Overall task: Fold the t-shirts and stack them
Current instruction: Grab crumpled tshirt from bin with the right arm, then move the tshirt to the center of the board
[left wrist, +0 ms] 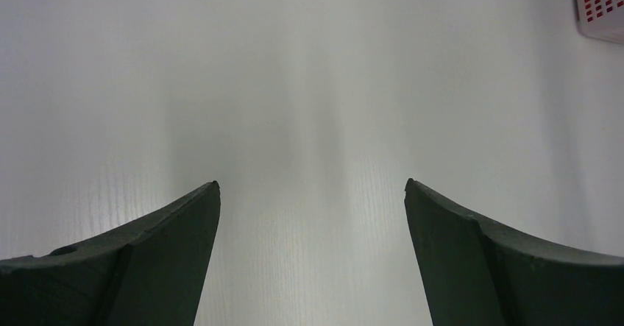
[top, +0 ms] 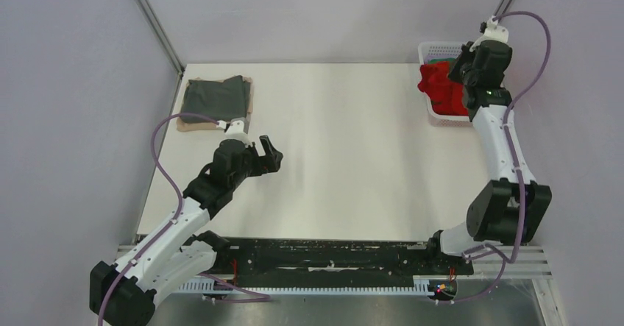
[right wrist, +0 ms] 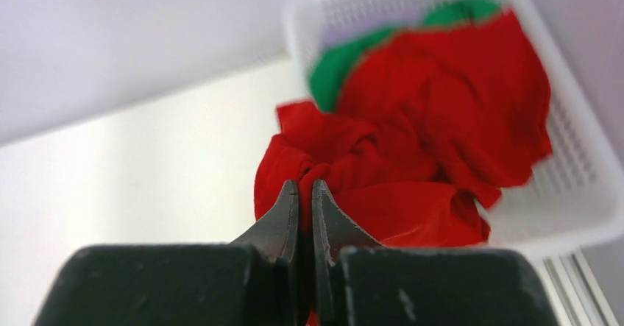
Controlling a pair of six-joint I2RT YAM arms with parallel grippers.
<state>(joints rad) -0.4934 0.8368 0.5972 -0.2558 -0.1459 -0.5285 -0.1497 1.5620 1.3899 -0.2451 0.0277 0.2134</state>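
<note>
While I watched the three feeds, the right gripper (right wrist: 305, 188) was at the basket (right wrist: 581, 157), a white plastic lattice one in the far right corner of the table (top: 346, 142). Its fingers were pressed almost together, with only a thin slit between them, and they pinched a bunched fold of the red t-shirt (right wrist: 441, 112). I could see red cloth at the tips and again low down in the slit. That shirt lay crumpled, mostly inside the basket, with one part spilling over the wall that faces the middle of the table. Behind it, towards the back of the basket, a green t-shirt (right wrist: 335, 65) showed partly under the red one.

From above, the right arm reached out over the basket, and its wrist hid the fingers in that view.

On my left side, the left gripper (left wrist: 311, 182) hovered over bare table with its fingers spread wide and nothing between them. It was well apart from the basket.

At the far left corner of the table, a dark grey t-shirt (top: 213, 96) lay folded flat on top of a tan t-shirt (top: 193, 126), whose edges showed along the near and far right sides.
</note>
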